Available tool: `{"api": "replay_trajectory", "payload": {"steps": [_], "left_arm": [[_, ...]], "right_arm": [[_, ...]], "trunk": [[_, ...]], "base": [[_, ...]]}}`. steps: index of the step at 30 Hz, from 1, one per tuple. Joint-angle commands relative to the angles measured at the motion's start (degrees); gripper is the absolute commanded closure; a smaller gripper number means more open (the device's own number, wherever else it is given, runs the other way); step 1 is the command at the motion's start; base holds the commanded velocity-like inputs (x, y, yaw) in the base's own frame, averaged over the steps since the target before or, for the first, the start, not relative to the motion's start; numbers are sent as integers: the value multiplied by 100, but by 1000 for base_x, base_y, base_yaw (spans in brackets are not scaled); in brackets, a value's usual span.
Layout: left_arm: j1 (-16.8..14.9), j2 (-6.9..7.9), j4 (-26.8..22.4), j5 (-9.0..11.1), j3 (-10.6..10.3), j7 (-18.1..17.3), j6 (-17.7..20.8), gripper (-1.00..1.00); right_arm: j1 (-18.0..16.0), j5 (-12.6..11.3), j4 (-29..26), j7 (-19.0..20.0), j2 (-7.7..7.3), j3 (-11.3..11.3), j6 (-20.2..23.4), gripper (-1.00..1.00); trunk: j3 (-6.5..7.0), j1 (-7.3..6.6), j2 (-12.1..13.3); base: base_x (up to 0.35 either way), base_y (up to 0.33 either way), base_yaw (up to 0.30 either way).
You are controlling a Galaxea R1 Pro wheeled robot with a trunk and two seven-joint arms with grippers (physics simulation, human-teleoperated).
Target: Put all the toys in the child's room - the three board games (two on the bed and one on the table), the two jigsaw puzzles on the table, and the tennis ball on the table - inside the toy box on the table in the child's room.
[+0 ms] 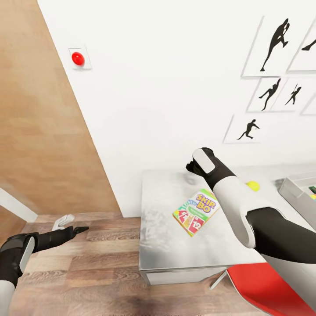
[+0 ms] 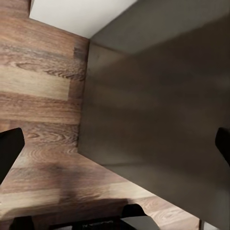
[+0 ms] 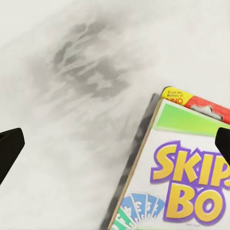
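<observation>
The SKIP-BO board game lies flat on the pale table, near its left end. In the right wrist view my right gripper hovers open above the bare table top, with the SKIP-BO box just beside it and under one fingertip. The tennis ball rests further back on the table, partly behind my right forearm. The grey toy box stands at the table's right end, cut off by the picture's edge. My left gripper hangs open and empty, low over the wooden floor left of the table.
A red chair is tucked at the table's near right corner. The white wall behind carries framed silhouettes and a red button. A wooden panel stands at the left. The left wrist view faces the floor and the table's grey side.
</observation>
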Motion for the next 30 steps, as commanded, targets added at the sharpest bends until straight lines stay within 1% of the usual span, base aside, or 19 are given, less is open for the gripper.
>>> {"api": "replay_trajectory", "payload": {"steps": [1, 8, 10, 13, 17, 25, 30], "left_arm": [[-5, -1, -1, 16, 10, -11, 47, -100], [-5, -2, -1, 16, 12, -11, 47, -100], [-5, -2, -1, 16, 11, -11, 44, -100], [-5, -2, -1, 16, 10, -11, 40, -100], [-5, -2, -1, 16, 11, -11, 39, -100], [-5, -2, -1, 16, 11, -11, 38, -100], [-5, -2, -1, 16, 11, -11, 38, -100]], "right_arm": [[-5, -42, -4, -39, -21, 37, 29, -100], [-5, -51, 4, -45, -206, 37, 37, -100], [-4, -59, 9, -41, -297, 37, 37, -100], [1, -66, 11, -39, -354, 37, 38, -100], [7, -69, 12, -38, -374, 37, 36, -100], [12, -70, 12, -38, -371, 37, 32, -100], [12, -66, 12, -38, -358, 37, 25, -100]], "trunk": [[-20, 3, -11], [-84, 3, -11], [-94, 3, -11], [-100, 3, -11], [-102, 3, -11], [-103, 3, -11], [-103, 3, -11]], "base": [[0, 0, 66], [0, 0, 30], [0, 0, 5], [0, 0, 0], [0, 0, -82], [0, 0, -200], [0, 0, -54]]}}
